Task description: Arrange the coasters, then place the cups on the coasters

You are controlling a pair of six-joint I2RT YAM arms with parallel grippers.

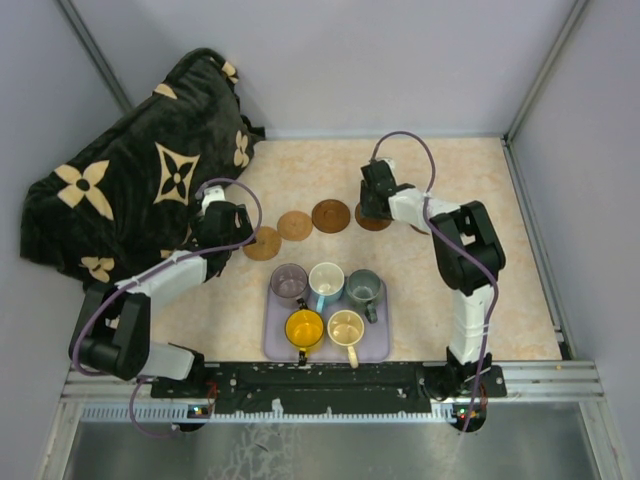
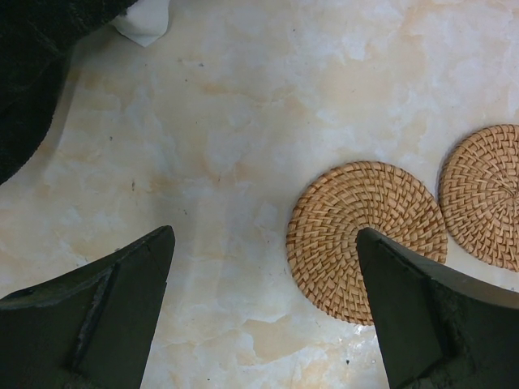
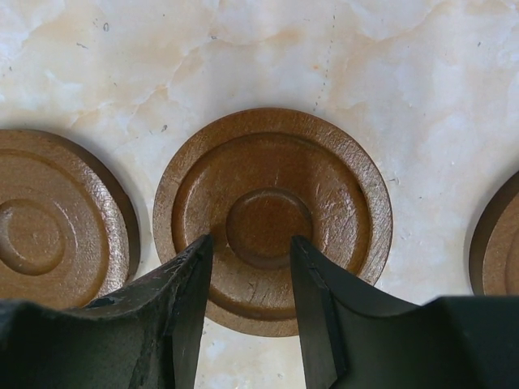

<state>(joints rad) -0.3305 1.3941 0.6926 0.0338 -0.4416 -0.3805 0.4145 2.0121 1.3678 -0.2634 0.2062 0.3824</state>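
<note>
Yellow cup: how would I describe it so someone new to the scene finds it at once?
Find the lavender tray at the near edge of the table. It carries a back row of three and a front row of two. The yellow cup is front left, the only bright yellow-orange piece, beside the cream cup.

Black blanket [image 1: 140,190] with tan flower motifs, cream-and-peach marbled table [image 1: 520,300], tan woven coasters [image 2: 349,203], dark brown coasters [image 3: 272,162] with concentric rings, lavender tray [image 1: 378,345], smoky purple cup [image 1: 289,283], light-blue cup [image 1: 326,280] with white inside, grey-green cup [image 1: 362,288], yellow-orange cup [image 1: 304,328], cream cup [image 1: 346,327]
</note>
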